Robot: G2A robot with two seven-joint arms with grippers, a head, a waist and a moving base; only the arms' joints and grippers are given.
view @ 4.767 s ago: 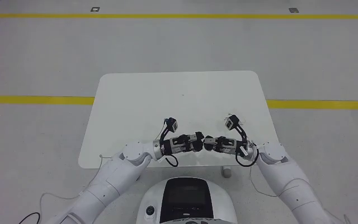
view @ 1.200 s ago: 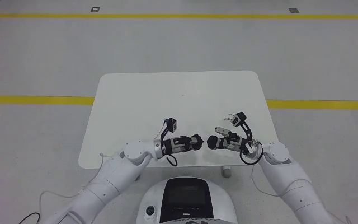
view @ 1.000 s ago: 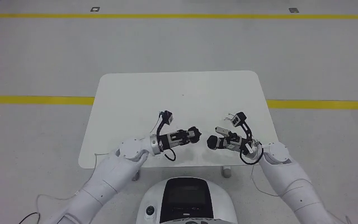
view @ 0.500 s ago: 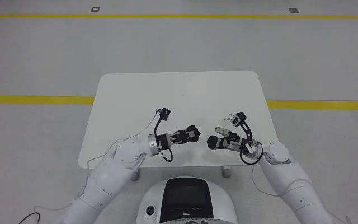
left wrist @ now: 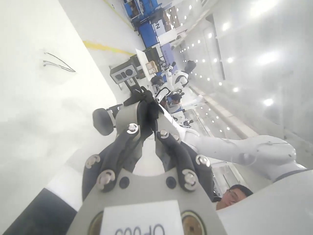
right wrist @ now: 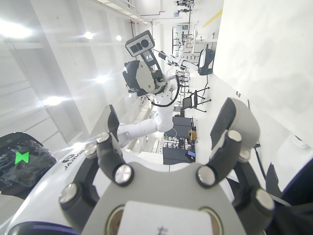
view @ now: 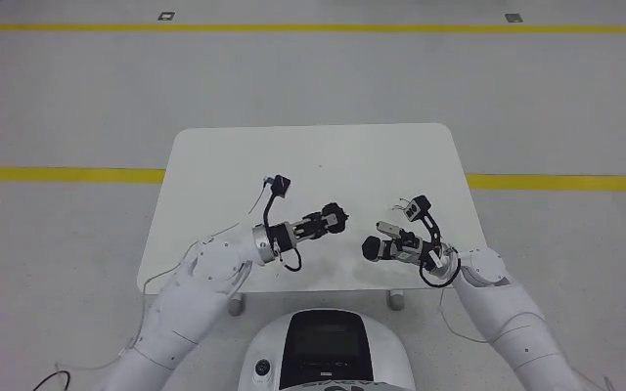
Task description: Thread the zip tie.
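Nearest the robot, over the near half of the white rounded table [view: 225, 166], we see the two arms facing each other with a gap between them. The grey, black-padded right end effector [view: 370, 248] is released, its fingers spread wide with nothing between them. The matching left end effector [view: 335, 213] is clenched, tips pressed together, and we make out nothing in its grip. A little farther out, the thin dark zip tie [view: 395, 205] lies flat on the table, bent into a narrow V, just beside the right arm's wrist camera and apart from both end effectors. Beyond the table run the pale floor and a yellow line [view: 78, 174].

We judge that threading is yet to begin, since neither end effector has the tie. The risks lie in the pickup. So thin a strand on a hard surface may slip from the pads or be pushed away by a grazing fingertip. A descent too deep would press the fingers into the table. The arm beside it could also sweep it aside.
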